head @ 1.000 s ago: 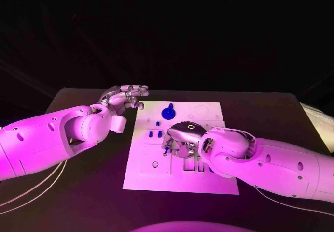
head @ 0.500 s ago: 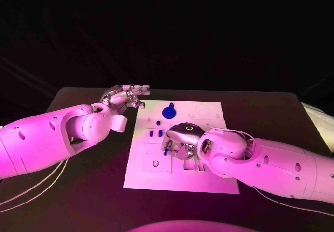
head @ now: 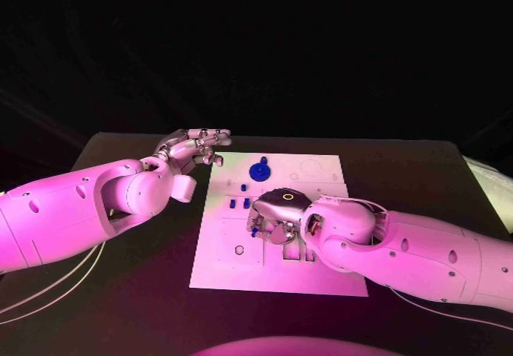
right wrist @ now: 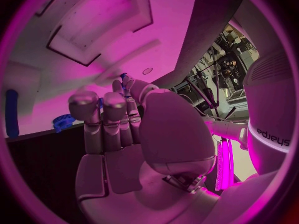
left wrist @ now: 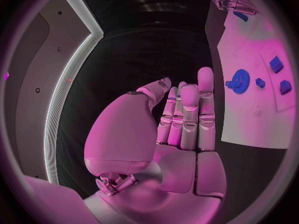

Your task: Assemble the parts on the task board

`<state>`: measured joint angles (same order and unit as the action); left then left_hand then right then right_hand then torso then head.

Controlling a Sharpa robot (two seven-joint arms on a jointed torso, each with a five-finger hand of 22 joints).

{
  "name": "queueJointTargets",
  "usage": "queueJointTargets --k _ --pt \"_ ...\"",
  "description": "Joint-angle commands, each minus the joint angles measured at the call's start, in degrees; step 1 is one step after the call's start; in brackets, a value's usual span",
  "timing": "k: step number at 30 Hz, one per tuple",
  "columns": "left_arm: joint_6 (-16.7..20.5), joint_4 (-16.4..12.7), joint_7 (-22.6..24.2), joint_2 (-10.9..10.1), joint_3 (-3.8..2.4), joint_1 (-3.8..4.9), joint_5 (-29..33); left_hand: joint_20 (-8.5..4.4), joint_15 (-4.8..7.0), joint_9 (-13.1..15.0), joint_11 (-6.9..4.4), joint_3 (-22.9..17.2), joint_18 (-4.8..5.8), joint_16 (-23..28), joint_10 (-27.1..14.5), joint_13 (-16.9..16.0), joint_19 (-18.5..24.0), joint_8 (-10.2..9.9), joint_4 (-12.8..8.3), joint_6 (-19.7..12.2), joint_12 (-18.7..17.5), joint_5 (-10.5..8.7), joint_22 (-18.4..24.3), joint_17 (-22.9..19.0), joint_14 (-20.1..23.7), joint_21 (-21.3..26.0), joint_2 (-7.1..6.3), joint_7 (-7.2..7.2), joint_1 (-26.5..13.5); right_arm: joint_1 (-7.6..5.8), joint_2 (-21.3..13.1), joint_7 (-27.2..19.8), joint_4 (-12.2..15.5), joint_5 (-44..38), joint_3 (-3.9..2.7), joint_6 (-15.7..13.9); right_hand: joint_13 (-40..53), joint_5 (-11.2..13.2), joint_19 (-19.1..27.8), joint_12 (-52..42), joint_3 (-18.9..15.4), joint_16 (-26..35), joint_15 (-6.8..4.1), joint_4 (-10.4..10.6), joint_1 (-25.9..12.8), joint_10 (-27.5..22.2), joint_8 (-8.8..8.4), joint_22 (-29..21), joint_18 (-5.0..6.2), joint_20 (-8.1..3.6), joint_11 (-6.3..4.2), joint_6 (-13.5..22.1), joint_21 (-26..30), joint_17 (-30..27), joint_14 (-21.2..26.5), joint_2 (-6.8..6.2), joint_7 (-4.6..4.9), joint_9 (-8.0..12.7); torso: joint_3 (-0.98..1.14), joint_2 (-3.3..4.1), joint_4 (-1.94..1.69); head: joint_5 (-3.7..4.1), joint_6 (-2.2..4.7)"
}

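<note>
Head view, board: white board [head: 230, 274] lies mid-table [head: 128, 297], long side running away from the robot.
Gear: blue gear [head: 259, 173] sits on the far part of the board, a small blue piece just beyond it.
Blocks: two small blue blocks [head: 239, 202] lie side by side on the left half of the board, nearer than the gear.
Right hand: right hand [head: 276, 216] is low over the middle of the board, fingers curled downward; a small blue peg [head: 254, 232] shows at the fingertips, pinched there as far as can be seen.
Right wrist view: the peg [right wrist: 124, 78] stands at the tips of thumb and fingers [right wrist: 118, 92], close to the board [right wrist: 124, 20]; the gear [right wrist: 63, 122] shows past the fingers; a blue bar [right wrist: 11, 112] lies at the circle's rim.
Left hand: left hand [head: 196, 149] hovers off the board's far left corner, clear of every part.
Left wrist view: left hand [left wrist: 181, 119] has fingers straight and close together, nothing in its grasp; gear [left wrist: 239, 78] and blocks [left wrist: 280, 74] lie on the board [left wrist: 249, 119] beside it.
Writing: lettering on the right arm's cuff [right wrist: 274, 134] reads "sharpa", upside down in the right wrist view.
Board markings: thin outlines printed on the board; no text legible.
</note>
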<state>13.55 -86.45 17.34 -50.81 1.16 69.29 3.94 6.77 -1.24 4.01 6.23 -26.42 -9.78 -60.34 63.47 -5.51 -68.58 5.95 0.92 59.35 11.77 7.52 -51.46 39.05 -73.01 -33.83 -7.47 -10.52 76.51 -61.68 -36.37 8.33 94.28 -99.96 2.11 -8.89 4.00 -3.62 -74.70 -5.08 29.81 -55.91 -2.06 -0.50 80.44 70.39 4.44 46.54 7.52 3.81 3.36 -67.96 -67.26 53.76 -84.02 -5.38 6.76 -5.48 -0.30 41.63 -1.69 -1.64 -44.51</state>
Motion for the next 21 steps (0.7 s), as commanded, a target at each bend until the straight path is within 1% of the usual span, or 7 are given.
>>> queueJointTargets --k 1,4,8,10,13,16,21 --pt "-1.2 -0.1 0.1 0.1 -0.03 0.0 -0.6 0.14 0.05 -0.1 -0.06 0.4 -0.68 0.2 -0.3 -0.1 0.0 0.1 0.0 -0.5 0.4 0.27 0.1 -0.1 0.4 0.3 0.41 0.02 0.0 0.33 0.2 1.0 -0.3 -1.9 0.21 3.1 0.0 -0.6 -0.2 0.0 0.0 -0.2 0.56 -0.2 -0.6 0.2 0.17 0.1 0.18 0.38 0.1 0.3 -0.4 0.0 -1.0 0.19 0.42 -0.1 -0.06 0.05 -0.05 -0.03 -0.11" --pt "-1.2 0.0 0.1 0.1 -0.02 0.0 -0.9 0.15 0.04 -0.1 -0.04 0.4 -0.68 0.1 -0.4 -0.1 0.0 0.1 -0.1 -0.6 0.4 0.31 0.1 0.0 0.4 0.3 0.41 0.0 0.1 0.4 0.3 1.0 -0.5 -1.9 0.27 3.8 -0.1 -4.2 -0.1 0.4 -1.2 -0.2 0.74 -0.1 -2.2 -0.2 -0.09 0.0 0.2 0.55 0.24 0.6 -0.4 -0.1 -0.9 -0.85 0.5 -0.1 -0.05 -0.03 0.0 -0.02 -0.17" --pt "-1.2 0.1 0.1 0.2 -0.02 -0.02 -1.2 0.15 0.04 -0.1 -0.03 0.4 -0.68 0.1 -0.4 -0.1 0.0 0.1 -0.1 -0.6 0.4 0.32 0.1 0.0 0.4 0.3 0.4 -0.01 0.1 0.48 0.3 1.3 -0.7 -2.0 0.36 3.6 -0.3 -5.3 0.3 1.2 -2.7 0.1 1.11 0.4 -4.0 -1.6 -0.64 -0.7 0.29 0.78 0.7 1.6 0.0 -0.4 -0.7 -1.95 0.83 0.1 -0.02 -0.02 0.04 -0.04 -0.19" --pt "-1.1 0.1 0.1 0.2 -0.02 -0.03 -1.3 0.15 0.03 -0.1 -0.02 0.4 -0.68 0.2 -0.4 -0.1 -0.1 0.1 -0.2 -0.7 0.4 0.33 0.1 0.0 0.4 0.4 0.39 -0.02 0.1 0.5 0.3 1.7 -0.8 -2.0 0.39 2.8 -0.5 -5.5 2.4 1.5 -5.0 2.3 2.11 1.1 -6.0 -5.5 -0.95 -5.2 0.99 1.38 1.71 5.3 2.7 -2.7 0.2 -3.68 2.13 1.0 -0.02 -0.03 0.08 -0.05 -0.22" --pt "-1.1 0.2 0.0 0.2 -0.01 -0.05 -1.3 0.15 0.03 -0.1 -0.02 0.4 -0.68 0.2 -0.4 -0.1 -0.1 0.1 -0.2 -0.7 0.4 0.33 0.1 0.0 0.4 0.4 0.39 -0.02 0.1 0.53 0.2 2.7 -0.8 -2.2 0.42 1.6 -0.5 -5.4 6.4 1.5 -7.8 9.5 3.06 0.9 -6.1 -12.1 -0.88 -13.7 2.32 2.42 3.22 12.6 8.2 -9.7 2.9 -4.41 3.4 1.9 0.0 -0.06 0.02 0.02 -0.26" --pt "-1.2 0.2 -0.1 0.3 0.0 -0.08 -1.7 0.15 0.03 -0.1 -0.01 0.5 -0.68 0.2 -0.5 -0.1 -0.1 0.1 -0.2 -0.7 0.5 0.34 0.1 -0.1 0.4 0.4 0.38 -0.04 0.1 0.61 -0.1 3.7 -0.3 -2.6 0.43 -0.3 -0.2 -5.3 7.9 0.7 -11.0 14.0 3.73 0.7 -5.0 -16.3 -0.71 -18.3 3.1 3.25 4.16 15.8 11.7 -14.6 4.3 -3.59 4.33 1.6 0.06 -0.07 -0.04 0.0 -0.28" --pt "-1.2 0.3 -0.2 0.2 0.05 -0.16 -2.0 0.15 0.03 -0.1 -0.01 0.5 -0.68 0.2 -0.5 -0.1 -0.1 0.1 -0.2 -0.7 0.5 0.34 0.1 -0.1 0.4 0.4 0.38 -0.04 0.1 0.85 -1.2 4.1 0.9 -2.6 0.44 -6.1 0.1 -6.9 7.0 -1.6 -12.9 14.0 3.31 0.3 -3.5 -15.7 -0.11 -19.0 3.15 2.94 3.6 14.8 12.5 -15.4 3.6 -2.14 3.81 1.3 0.09 -0.04 0.04 -0.03 -0.17"
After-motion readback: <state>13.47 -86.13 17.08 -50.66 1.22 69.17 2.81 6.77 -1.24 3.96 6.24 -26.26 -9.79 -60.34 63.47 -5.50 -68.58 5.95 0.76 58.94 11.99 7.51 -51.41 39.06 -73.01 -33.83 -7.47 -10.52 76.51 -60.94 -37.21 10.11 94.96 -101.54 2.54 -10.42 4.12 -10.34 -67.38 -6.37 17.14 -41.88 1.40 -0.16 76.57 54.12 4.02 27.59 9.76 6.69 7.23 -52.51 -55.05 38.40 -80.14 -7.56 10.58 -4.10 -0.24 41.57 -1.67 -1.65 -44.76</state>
